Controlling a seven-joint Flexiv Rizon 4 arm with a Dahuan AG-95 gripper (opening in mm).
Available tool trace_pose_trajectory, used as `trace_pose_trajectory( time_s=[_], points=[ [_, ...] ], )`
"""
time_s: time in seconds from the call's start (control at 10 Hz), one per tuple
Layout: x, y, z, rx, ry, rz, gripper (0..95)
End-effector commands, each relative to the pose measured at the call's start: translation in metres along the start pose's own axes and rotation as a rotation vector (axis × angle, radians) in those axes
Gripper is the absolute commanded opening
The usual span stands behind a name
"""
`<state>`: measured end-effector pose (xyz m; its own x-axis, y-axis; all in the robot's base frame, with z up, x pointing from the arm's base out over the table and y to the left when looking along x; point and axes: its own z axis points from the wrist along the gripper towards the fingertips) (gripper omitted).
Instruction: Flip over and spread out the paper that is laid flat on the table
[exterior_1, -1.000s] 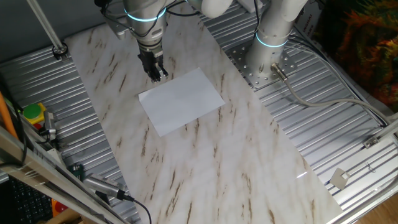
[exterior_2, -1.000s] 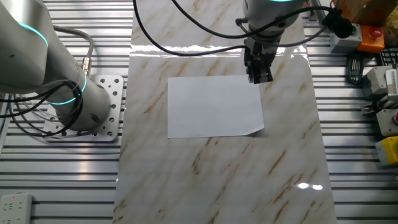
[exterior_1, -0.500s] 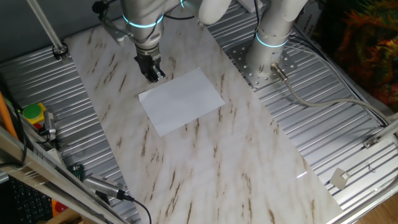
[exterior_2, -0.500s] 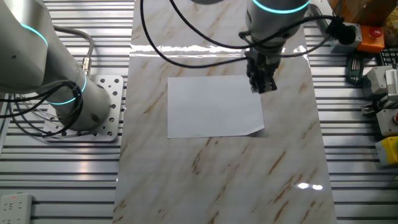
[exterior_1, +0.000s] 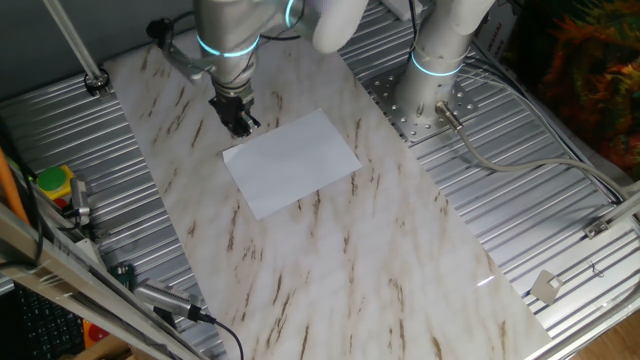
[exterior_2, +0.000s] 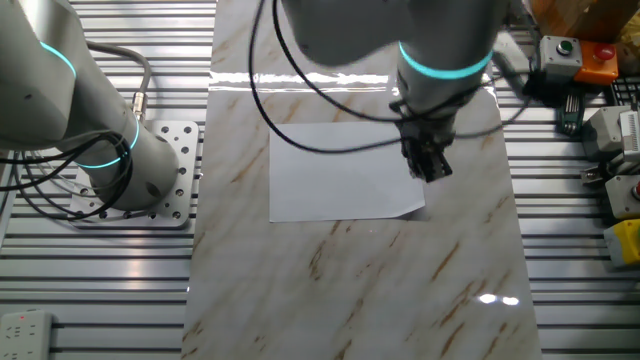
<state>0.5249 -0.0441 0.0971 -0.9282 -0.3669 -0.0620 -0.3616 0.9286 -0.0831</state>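
1. The paper (exterior_1: 291, 161) lay flat on the marble-patterned bench (exterior_1: 330, 265), toward the end nearest the arm's base and about midway between the bench's two long edges.
2. The claw (exterior_2: 430, 165) hung over the sheet's short edge on the side away from the base, close to one corner. It held nothing, and its fingers stood close together. Whether a small gap was left between them could not be told.
3. The sheet looked thin, very light and limp, so it would likely sag and flutter once lifted, and would crease easily if pinched hard.
4. On the smooth bench it would probably slide rather than lift if pushed sideways.
5. One corner (exterior_2: 415, 209) on that same short edge curled slightly off the bench. That raised lip seemed the best place to take hold, since a finger could slip under it.
6. Elsewhere the edges lay flush, offering little to grip.
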Motion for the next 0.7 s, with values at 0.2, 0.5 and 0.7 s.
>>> trace_pose_trajectory(
  time_s=[0.2,0.5,0.7],
  points=[
    [-0.007,-0.005,0.013,-0.021,0.002,-0.029,0.0],
    [-0.008,-0.008,0.03,-0.025,0.019,-0.077,0.0],
    [-0.011,-0.009,0.034,-0.019,0.03,-0.157,0.0]
  ],
)
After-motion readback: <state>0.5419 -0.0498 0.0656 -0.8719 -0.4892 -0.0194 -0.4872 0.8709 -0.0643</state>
